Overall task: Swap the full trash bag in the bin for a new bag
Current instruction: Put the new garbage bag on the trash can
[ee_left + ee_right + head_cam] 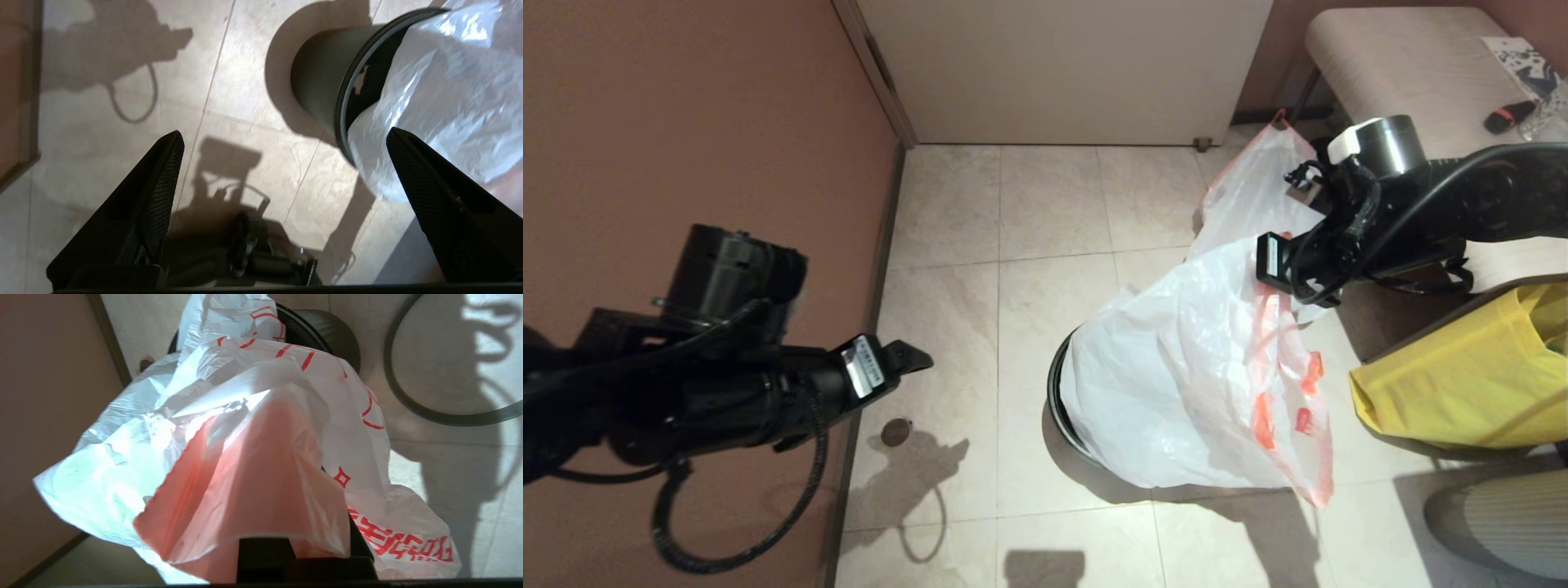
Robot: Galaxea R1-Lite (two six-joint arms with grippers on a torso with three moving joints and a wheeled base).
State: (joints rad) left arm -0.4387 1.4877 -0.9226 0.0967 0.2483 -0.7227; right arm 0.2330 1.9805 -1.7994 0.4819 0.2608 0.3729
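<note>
Thin glossy plastic new bag [1176,376], matt black plastic bin [314,90], smooth tiled floor [1013,245]

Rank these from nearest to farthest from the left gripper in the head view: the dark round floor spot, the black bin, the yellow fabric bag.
From the open left gripper:
1. Dark round floor spot, just below it by the wall.
2. Round black plastic bin, mid-floor to its right, under the limp white new bag.
3. Yellow fabric bag, far right.
</note>
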